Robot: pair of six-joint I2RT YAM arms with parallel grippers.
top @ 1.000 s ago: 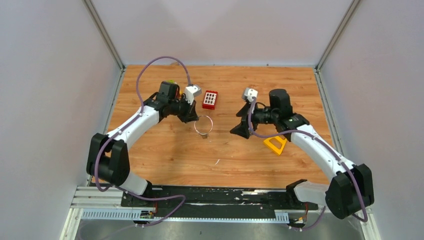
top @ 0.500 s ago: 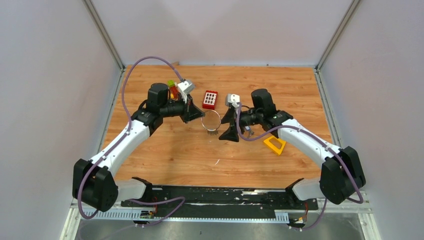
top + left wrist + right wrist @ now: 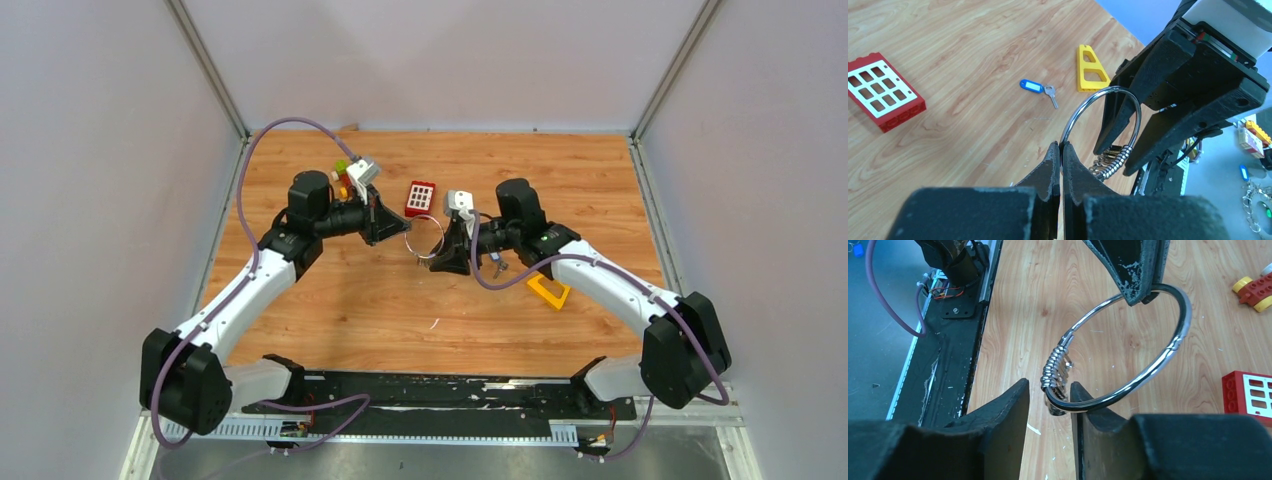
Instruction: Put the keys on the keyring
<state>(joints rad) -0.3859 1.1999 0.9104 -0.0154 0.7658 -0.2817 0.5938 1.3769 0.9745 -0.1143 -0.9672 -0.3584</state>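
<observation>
My left gripper (image 3: 403, 232) is shut on the keyring (image 3: 425, 238), a thin silver ring held upright above the table. In the left wrist view the fingertips (image 3: 1061, 145) pinch the keyring's wire (image 3: 1079, 109). My right gripper (image 3: 438, 255) faces it from the other side. Its jaws (image 3: 1049, 385) stand apart around the keyring's (image 3: 1148, 372) lower arc, by a silver coil (image 3: 1054, 367). The wire rests against the right finger. One of the keys (image 3: 1050, 95), with a blue tag (image 3: 1031, 86), lies on the wood (image 3: 497, 265).
A red brick (image 3: 420, 198) lies just behind the ring. A yellow triangular block (image 3: 548, 290) sits under the right forearm. A small coloured toy (image 3: 342, 175) is behind the left wrist. White walls close three sides.
The right arm swung inward toward the table's middle. The left gripper carried the ring right and up. The right gripper came onto the ring and its jaws narrowed around it.
</observation>
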